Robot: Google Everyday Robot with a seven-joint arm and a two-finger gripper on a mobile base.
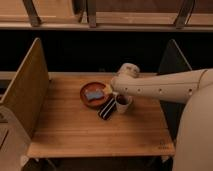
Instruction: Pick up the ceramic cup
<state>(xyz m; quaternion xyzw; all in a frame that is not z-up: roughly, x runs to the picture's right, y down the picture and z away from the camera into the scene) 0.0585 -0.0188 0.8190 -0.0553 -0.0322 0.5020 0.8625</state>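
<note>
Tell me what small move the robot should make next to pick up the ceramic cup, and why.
Probably ease the gripper straight down around the ceramic cup. The gripper is well above the cup's rim, the cup stands upright on the table, and the bowl and black striped object lie close beside it.

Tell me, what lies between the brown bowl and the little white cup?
In the camera view, a flat black striped object lies between the bowl and the cup; the gripper is well above the cup's rim.

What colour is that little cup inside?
Dark brown, in the small white ceramic cup; camera view. The pincer is well above its rim.
</note>
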